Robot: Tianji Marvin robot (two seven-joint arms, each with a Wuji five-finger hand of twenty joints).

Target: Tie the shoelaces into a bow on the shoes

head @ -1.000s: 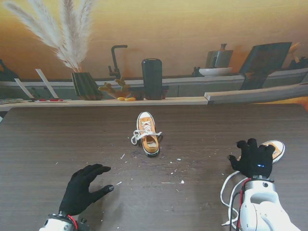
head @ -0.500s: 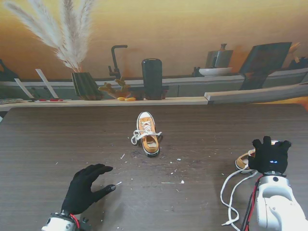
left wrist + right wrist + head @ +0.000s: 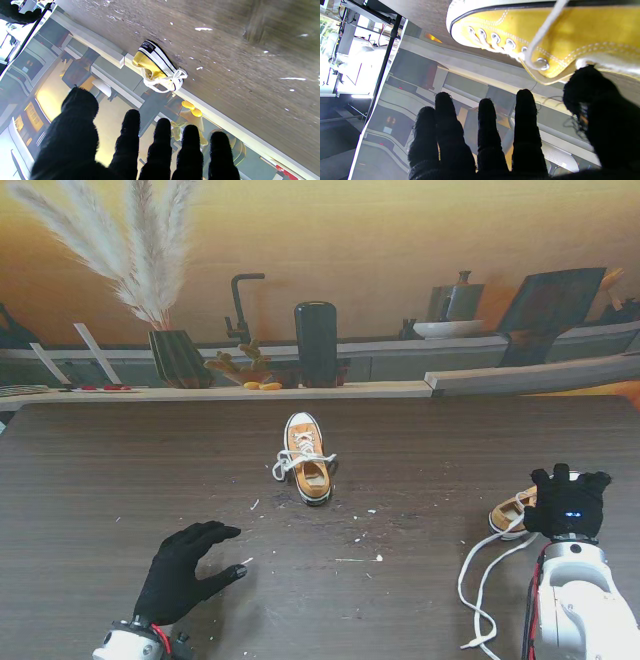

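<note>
left hand (image 3: 186,572) hovering over table (image 3: 90,470), fingers spread, grasping nothing | right hand (image 3: 569,502) splaying over untied shoe (image 3: 512,514), nothing gripped | laces (image 3: 480,585) trailing toward me

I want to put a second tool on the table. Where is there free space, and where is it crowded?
Bare wood lies left of the tied shoe, between it and the left hand, and between that shoe and the untied shoe. Small white scraps dot the middle. It is crowded on the right: the right hand covers the untied shoe and its loose lace trails nearer to me.
</note>
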